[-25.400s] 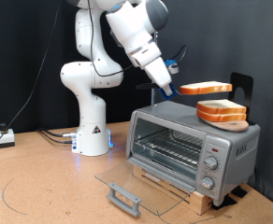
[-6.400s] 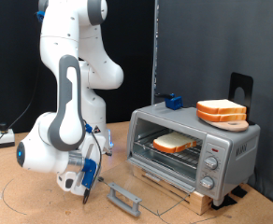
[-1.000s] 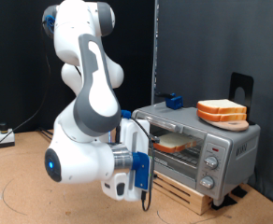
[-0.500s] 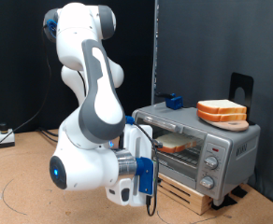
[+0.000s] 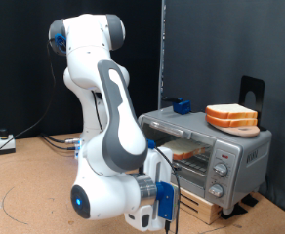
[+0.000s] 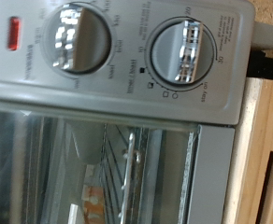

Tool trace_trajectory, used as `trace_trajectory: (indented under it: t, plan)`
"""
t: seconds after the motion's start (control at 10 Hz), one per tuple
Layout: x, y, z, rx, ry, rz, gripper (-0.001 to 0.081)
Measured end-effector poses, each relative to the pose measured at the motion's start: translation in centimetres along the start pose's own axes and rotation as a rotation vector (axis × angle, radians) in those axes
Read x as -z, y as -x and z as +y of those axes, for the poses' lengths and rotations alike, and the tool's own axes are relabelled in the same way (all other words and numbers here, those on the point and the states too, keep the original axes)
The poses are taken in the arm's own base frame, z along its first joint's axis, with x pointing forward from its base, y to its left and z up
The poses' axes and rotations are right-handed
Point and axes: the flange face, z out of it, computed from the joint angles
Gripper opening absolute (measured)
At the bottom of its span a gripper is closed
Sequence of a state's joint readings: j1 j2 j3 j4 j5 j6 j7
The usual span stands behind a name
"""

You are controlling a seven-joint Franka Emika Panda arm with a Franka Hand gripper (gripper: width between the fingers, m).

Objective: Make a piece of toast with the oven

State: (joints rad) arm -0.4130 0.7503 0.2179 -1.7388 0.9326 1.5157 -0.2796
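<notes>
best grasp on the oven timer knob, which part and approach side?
Grip the raised bar ridge across the knob, fingers on its two flat sides, approaching square to the oven control panel. The round rim offers no flats; the ridge does. The gripper itself is visible only in the exterior view.

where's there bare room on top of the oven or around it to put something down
On the oven, the roof is bare between the blue object and the stack of slices. The tabletop at the exterior view's left is open. The oven's front is crowded by the arm and gripper.

The piece of toast [image 5: 184, 148] lies inside the oven [image 5: 203, 148], a bread stack [image 5: 230, 117] on top
</notes>
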Motion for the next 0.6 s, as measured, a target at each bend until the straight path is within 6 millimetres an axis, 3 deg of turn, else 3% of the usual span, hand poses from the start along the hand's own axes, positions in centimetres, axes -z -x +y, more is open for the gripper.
trace_trajectory:
  t: [0.6]
  plan:
    - [-5.1,-2.5,-0.1,-0.034,0.008,-0.060,0.0807]
